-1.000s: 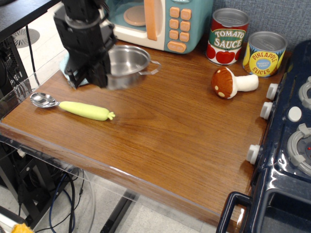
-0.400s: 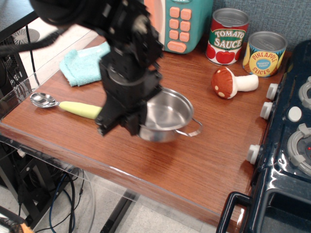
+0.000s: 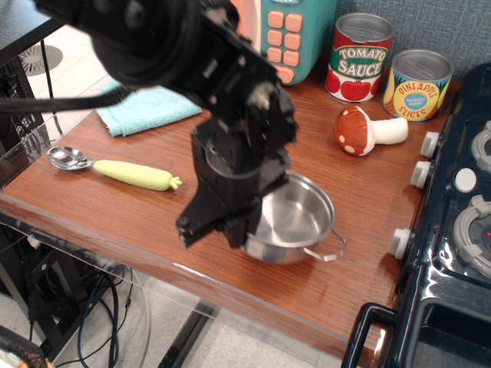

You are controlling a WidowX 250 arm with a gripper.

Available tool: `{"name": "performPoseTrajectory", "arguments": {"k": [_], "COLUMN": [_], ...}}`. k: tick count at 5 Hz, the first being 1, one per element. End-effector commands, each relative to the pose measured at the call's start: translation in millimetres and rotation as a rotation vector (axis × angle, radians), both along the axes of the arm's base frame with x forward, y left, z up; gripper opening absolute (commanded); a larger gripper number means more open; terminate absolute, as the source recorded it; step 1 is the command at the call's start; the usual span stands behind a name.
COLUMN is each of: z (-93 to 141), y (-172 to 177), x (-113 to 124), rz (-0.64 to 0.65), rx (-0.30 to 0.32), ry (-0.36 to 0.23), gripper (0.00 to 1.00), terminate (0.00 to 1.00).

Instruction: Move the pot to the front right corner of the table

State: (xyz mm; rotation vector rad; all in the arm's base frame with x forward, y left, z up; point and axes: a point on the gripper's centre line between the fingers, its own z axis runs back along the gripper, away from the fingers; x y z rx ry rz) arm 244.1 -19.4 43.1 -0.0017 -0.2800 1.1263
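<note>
The shiny steel pot (image 3: 299,215) is upright and empty over the front right part of the wooden table (image 3: 130,218), with one wire handle pointing right toward the stove. My black gripper (image 3: 239,230) reaches down from the upper left and is shut on the pot's left rim. The arm hides the pot's left side and its other handle. The pot is very low, and I cannot tell whether it touches the table.
A yellow-handled spoon (image 3: 115,169) lies front left, with a teal cloth (image 3: 146,107) behind it. A toy mushroom (image 3: 364,130), a tomato sauce can (image 3: 360,57) and a pineapple can (image 3: 418,84) sit back right. The dark blue toy stove (image 3: 460,230) borders the right edge. A toy microwave (image 3: 295,31) stands at the back.
My gripper has carried the pot from the back left, over the cloth, across the table to the front right. The cloth is now uncovered. Nothing else moved.
</note>
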Motion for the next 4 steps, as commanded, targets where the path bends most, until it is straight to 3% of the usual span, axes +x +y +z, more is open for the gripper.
{"name": "performPoseTrajectory", "arguments": {"k": [1,2,4], "z": [-12,-12,-4], "y": [3,8,16], "x": [-7,-4,1], "rz": [-0.057,-0.053,-0.014], "rx": [0.033,0.008,-0.004], "ry": [0.003,-0.003,-0.023], "gripper": [0.0,1.0,1.0], "terminate": [0.0,0.0,0.0]}}
